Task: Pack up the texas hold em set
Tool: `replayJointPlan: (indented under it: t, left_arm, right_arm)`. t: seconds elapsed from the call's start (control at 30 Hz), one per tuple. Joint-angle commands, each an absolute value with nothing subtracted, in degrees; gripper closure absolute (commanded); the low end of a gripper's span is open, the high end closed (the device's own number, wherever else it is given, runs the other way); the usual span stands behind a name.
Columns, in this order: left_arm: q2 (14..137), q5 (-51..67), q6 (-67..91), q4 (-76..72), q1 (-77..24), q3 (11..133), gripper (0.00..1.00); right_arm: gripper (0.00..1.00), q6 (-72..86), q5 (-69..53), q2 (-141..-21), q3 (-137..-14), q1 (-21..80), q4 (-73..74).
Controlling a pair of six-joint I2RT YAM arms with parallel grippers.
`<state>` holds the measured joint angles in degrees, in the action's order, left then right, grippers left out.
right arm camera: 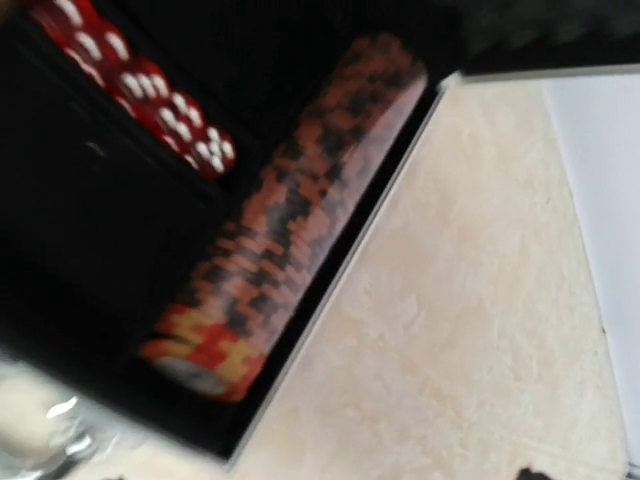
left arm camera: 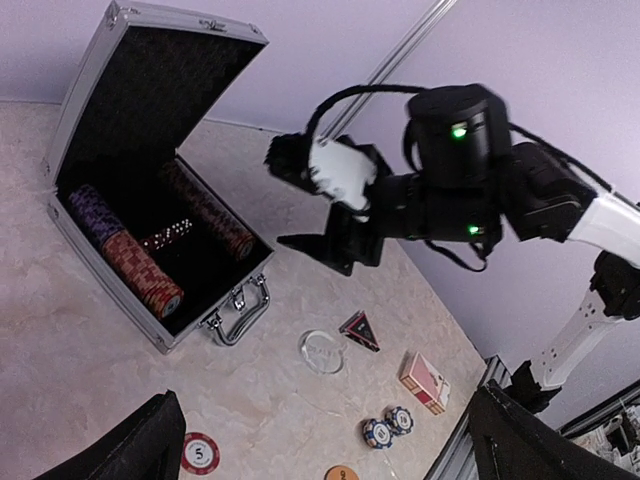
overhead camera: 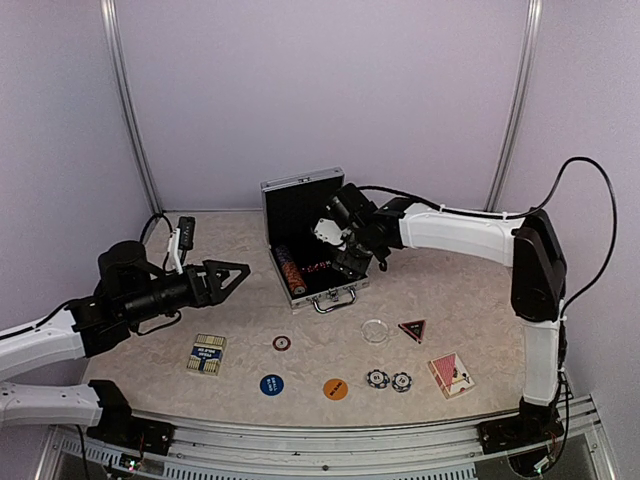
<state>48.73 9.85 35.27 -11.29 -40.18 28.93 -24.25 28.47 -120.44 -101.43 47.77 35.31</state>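
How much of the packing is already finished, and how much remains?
Done: rows of striped chips and red dice lie in the open silver aluminium case. In hand: nothing visible; the right hand hangs above the case, and the left hand is open and empty. Left: blue card deck, red card deck, three loose chips, blue disc, orange disc, clear disc, dark triangle, closing.

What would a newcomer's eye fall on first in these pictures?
The open silver case at mid-table, lid up, with rows of chips inside and the right gripper just over it. Next, the loose pieces in front: a blue disc, an orange disc, a triangle, a blue deck and a red deck. The left gripper hovers wide open at the left.
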Motion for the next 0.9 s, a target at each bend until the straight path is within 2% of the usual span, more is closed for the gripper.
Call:
replayJointPlan:
  t: [0.0, 0.23, 0.4, 0.87]
  left_arm:
    - [50.36, 10.19, 32.96, -4.03, -40.2, 31.33, 0.01]
    - [61.45, 5.16, 30.19, 6.97, -46.09, 36.48, 0.03]
    - [73.98, -3.02, 24.78, 18.16, -51.83, 47.17, 0.01]
    - [94.43, 0.26, 21.49, 30.58, -51.34, 59.49, 0.01]
  right_arm:
    - [0.15, -15.16, 20.17, -108.93, -94.91, 50.09, 35.45]
    - [0.13, -5.42, 11.1, -96.95, -84.41, 50.69, 31.85]
    - [0.0, -1.8, 5.3, -92.55, -81.49, 51.15, 33.13]
    - [0.0, 7.77, 11.19, -84.89, -72.15, 51.58, 31.03]
